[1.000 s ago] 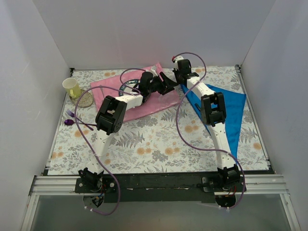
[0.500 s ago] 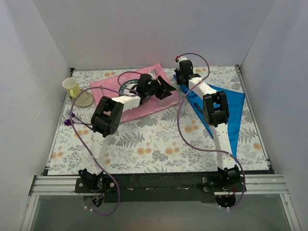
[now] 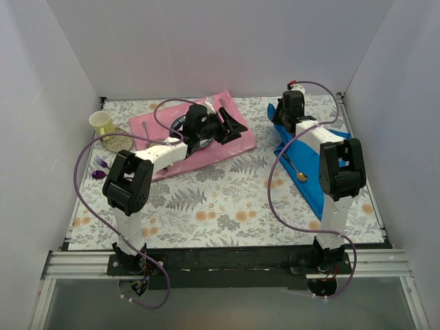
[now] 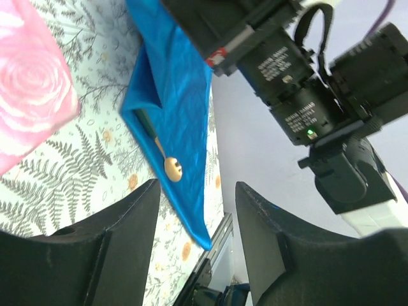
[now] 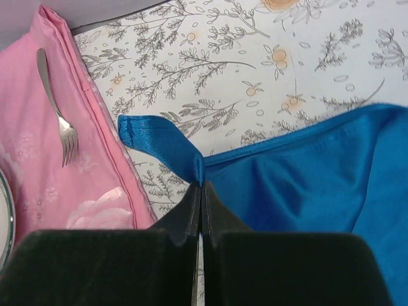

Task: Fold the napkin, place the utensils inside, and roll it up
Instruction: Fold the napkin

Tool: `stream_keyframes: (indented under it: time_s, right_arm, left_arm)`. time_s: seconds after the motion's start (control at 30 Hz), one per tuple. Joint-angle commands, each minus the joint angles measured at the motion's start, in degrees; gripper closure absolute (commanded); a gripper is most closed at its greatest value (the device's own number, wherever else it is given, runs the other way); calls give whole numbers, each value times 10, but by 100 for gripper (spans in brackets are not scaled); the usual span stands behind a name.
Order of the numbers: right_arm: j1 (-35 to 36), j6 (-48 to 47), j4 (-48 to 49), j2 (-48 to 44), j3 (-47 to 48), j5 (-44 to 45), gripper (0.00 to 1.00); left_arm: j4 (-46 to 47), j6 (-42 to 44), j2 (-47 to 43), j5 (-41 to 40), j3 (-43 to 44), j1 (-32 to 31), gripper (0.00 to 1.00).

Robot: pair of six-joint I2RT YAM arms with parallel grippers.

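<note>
The right hand [image 5: 201,191] was clamped on a corner of the soft, limp napkin [image 5: 299,172], which spread to its right and looked best lifted by corners, while the left hand [image 4: 194,223] stood half-wide, empty.

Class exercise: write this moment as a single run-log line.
right gripper: shut on napkin corner | left gripper: open, empty, above mat | spoon: lying on napkin
</note>
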Motion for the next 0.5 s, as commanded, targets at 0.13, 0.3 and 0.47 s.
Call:
stream_keyframes:
  time_s: [0.13, 0.3, 0.47]
  right_arm:
    - [-1, 174, 107, -151, -208, 62, 99]
    - [-4, 226, 128, -223, -312, 108, 99]
    - [-22, 292, 127, -290, -397, 133, 99]
  left_arm:
    - [-2, 13, -66, 21, -52, -12, 50]
    - [-3, 20, -44, 66, -36, -12, 49]
    - [-6, 27, -24, 97, -16, -13, 47]
